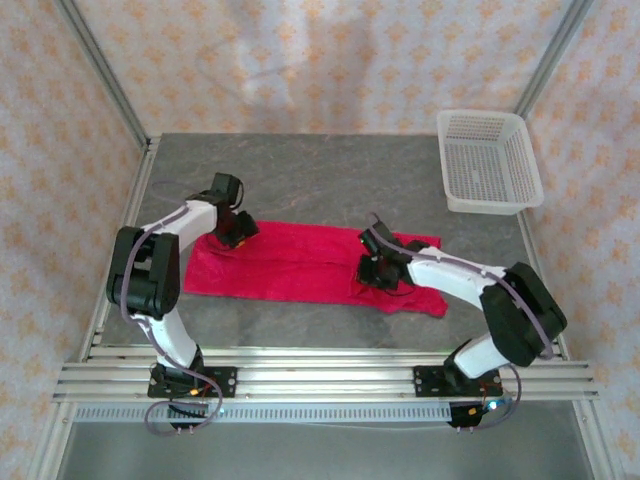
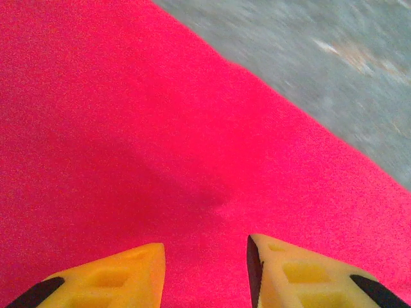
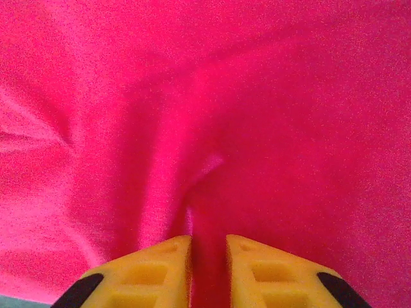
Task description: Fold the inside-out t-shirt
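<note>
Your red t-shirt (image 1: 300,265) lay as a long, flat band across the middle of the grey table (image 1: 330,170), running from left of centre to right of centre in the overhead frame. Both of your arms were down on it.

Your left gripper (image 1: 237,230) sat over the band's upper left end, close to its far edge. In the left wrist frame its two yellow fingers (image 2: 122,269) stood apart with a clear gap. Smooth red cloth lay flat beyond the tips and nothing was caught between them. Bare table filled the upper right corner there.

Your right gripper (image 1: 378,272) rested on the right part of the band, nearer its lower edge. In the right wrist frame its yellow fingers (image 3: 160,266) were drawn almost together, leaving only a narrow slot. A raised ridge of the cloth ran down the middle of that frame and into the slot, but you had no pinch of the shirt yet.

A white plastic basket (image 1: 490,160) stood at the upper right of the table, well apart from the shirt.
</note>
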`<action>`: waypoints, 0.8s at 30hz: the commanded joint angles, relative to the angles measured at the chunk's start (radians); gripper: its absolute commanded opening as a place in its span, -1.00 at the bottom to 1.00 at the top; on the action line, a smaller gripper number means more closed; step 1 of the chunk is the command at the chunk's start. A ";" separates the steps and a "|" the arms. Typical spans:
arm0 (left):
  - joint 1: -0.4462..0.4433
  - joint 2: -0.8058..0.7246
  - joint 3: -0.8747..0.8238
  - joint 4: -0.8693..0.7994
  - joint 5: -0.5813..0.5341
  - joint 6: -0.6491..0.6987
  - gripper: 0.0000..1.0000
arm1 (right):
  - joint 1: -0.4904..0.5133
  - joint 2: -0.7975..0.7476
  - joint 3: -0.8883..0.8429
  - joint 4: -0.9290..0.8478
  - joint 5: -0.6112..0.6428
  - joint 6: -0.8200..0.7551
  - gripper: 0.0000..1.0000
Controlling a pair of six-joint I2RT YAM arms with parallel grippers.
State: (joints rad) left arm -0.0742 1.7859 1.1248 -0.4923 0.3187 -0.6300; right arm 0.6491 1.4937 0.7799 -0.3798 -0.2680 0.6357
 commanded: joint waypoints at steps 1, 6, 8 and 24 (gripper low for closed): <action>0.082 0.042 -0.036 0.026 0.009 -0.009 -0.21 | 0.000 0.003 -0.085 0.069 -0.018 0.038 -0.58; 0.138 0.050 -0.050 0.023 0.010 0.003 -0.22 | -0.004 -0.050 -0.129 0.005 0.059 -0.007 -0.48; 0.139 0.027 -0.036 0.006 0.009 0.006 -0.22 | -0.006 -0.079 -0.090 -0.050 0.076 -0.036 -0.34; 0.077 -0.237 -0.171 0.020 -0.001 -0.034 -0.11 | -0.215 -0.102 0.050 -0.226 0.102 -0.095 -0.13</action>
State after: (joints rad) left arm -0.0132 1.5063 1.0321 -0.4854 0.3107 -0.6395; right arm 0.4732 1.3754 0.8669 -0.5533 -0.1574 0.5377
